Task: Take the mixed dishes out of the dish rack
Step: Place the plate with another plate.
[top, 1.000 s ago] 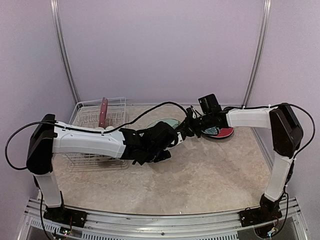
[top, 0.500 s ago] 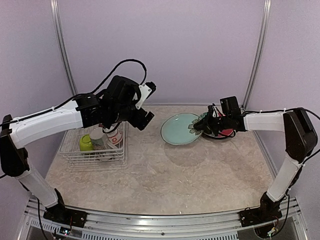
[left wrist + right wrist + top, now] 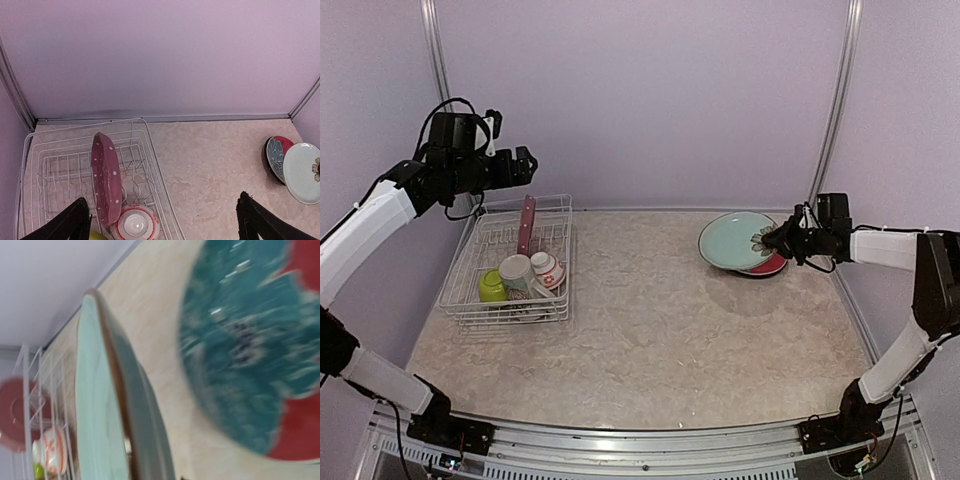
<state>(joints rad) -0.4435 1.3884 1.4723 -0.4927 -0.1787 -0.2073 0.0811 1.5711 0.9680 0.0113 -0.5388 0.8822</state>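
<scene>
Risk: right tool (image 3: 786, 241), clenched on tilted teal plate (image 3: 732, 240), may chip red plate (image 3: 772, 266) if released abruptly; left tool (image 3: 524, 166) spread wide.

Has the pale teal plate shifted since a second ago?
Yes. The pale teal plate has travelled right, away from the dish rack, and now overlaps the red plate.
</scene>
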